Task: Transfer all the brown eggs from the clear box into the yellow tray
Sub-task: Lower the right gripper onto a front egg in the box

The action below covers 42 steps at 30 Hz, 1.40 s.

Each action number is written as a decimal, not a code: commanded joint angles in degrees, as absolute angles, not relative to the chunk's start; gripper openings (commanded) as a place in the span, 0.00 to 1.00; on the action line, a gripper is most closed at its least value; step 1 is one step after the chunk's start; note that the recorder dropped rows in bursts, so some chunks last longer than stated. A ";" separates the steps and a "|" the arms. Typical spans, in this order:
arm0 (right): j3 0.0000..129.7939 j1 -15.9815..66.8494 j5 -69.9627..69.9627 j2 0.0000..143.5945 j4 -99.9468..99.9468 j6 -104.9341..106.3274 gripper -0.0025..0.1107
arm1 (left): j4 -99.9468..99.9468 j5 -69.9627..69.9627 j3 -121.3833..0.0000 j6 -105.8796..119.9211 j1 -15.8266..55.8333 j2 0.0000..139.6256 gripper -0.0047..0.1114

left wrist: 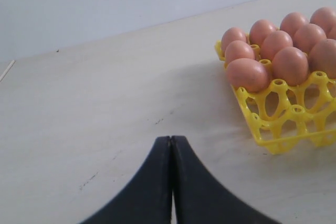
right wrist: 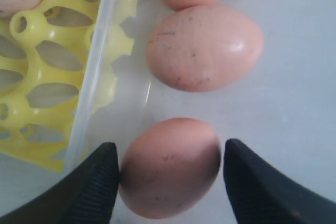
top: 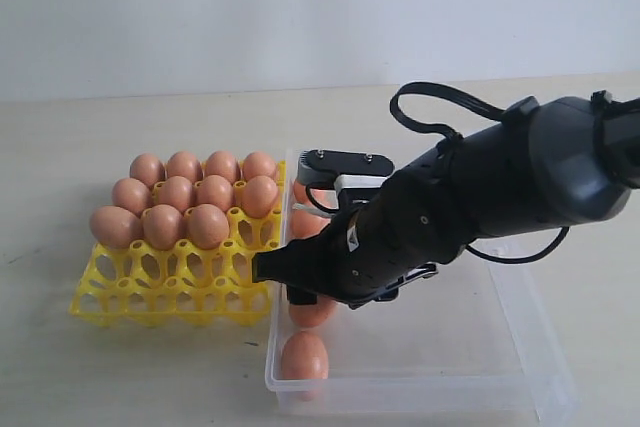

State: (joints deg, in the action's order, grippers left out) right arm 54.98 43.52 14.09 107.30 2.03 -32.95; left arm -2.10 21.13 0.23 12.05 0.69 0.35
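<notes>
Right gripper splayed astride egg, arm hiding others; left gripper clenched.

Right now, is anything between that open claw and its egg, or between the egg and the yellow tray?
Nothing blocks the right gripper: its fingers flank the brown egg. Toward the yellow tray stands only the low wall of the clear box, so the egg would likely need lifting over it.
</notes>
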 commanded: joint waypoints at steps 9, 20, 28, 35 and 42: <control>54.83 43.22 13.53 109.08 1.63 -33.18 0.40 | -2.23 20.80 0.00 11.77 0.59 0.00 0.04; 54.83 43.22 12.61 109.08 1.22 -32.95 0.23 | -2.23 20.80 0.00 11.77 0.59 0.00 0.04; 54.83 43.22 13.72 107.97 0.97 -30.92 0.02 | -2.23 20.80 0.00 11.77 0.59 0.00 0.04; 54.83 43.22 16.19 105.62 -0.39 -30.92 0.02 | -2.23 20.80 0.00 11.77 0.59 0.00 0.04; 53.48 43.22 18.76 97.72 -3.86 -30.55 0.02 | -2.23 20.80 0.00 11.77 0.59 0.00 0.04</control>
State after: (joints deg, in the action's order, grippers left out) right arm 54.43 43.52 18.44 101.05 -2.04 -31.25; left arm -2.10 21.13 0.23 12.05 0.69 0.35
